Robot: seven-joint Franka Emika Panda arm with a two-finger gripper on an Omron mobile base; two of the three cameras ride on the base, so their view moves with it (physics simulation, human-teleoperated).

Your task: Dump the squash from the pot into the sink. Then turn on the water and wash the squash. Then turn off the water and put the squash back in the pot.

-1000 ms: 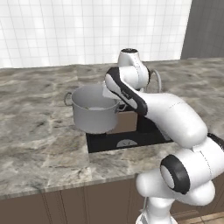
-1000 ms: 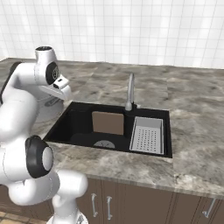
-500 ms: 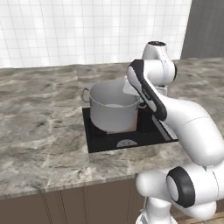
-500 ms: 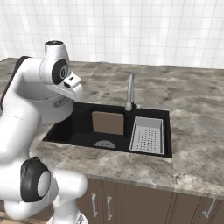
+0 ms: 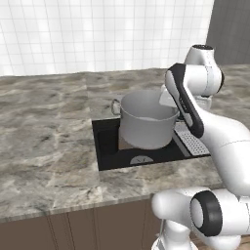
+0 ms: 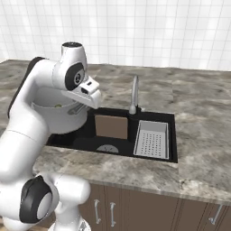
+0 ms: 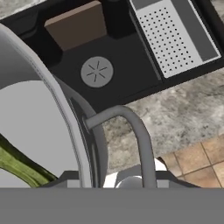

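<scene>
Pot [image 5: 148, 122] held over sink [image 5: 110, 149] left end, fingers pinching rim; squash [image 7: 17, 166] inside. Dump step; next: tip pot.

pot [image 5: 146, 122] now rightward, above the sink [image 5: 110, 146]

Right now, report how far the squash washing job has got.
Done: the pot is lifted off the counter and held over the sink, with the gripper shut on its rim. In hand: the dump itself; the squash is still inside the pot and the basin by the drain holds no squash. Left: tipping it out, water on at the faucet, washing, water off, squash back.
</scene>
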